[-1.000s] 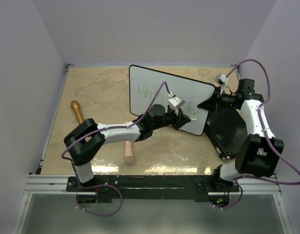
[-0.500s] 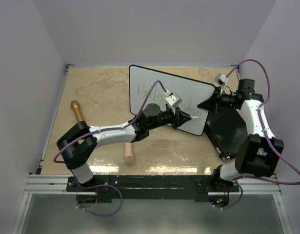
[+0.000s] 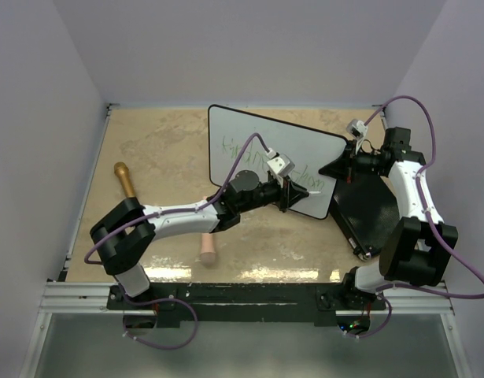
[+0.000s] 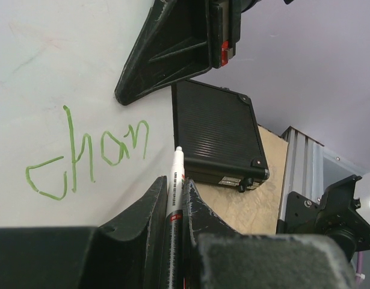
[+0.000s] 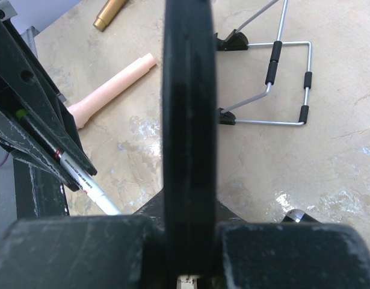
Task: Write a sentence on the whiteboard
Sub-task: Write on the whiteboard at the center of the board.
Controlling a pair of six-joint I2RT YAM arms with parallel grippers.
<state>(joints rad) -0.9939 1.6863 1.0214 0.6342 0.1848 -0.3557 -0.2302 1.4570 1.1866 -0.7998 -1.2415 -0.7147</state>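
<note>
Between the left fingers [image 4: 150, 201], a white-barrelled marker [image 4: 174, 186] is sitting tightly clamped, its far end pointing at the whiteboard [image 4: 58, 66] just past the last green letter. Whether the tip is actually touching the surface I cannot tell. The pinch is falling well down the barrel, which I judge is giving the arm a stiff, pen-like hold for short strokes. The sentence [image 4: 88, 153] is standing unfinished on the board's face: the left wrist view is showing "chan" at the right end of the line, while the earlier part is reading only as green scrawl from above. Across the board, the right fingers [image 4: 166, 54] are pinching narrowly on its black rim [image 5: 186, 108] at the right-hand edge, apparently bracing the board so that pen pressure is not sliding or tipping it. Further out, a black ribbed case [image 4: 215, 135] is lying on the bench [image 3: 147, 142] just beside the board. A wire stand [image 5: 287, 78] is resting on the board's back side. A peach handle [image 3: 206, 246] and a gold cylinder [image 3: 125, 179] are lying well apart to the left.
</note>
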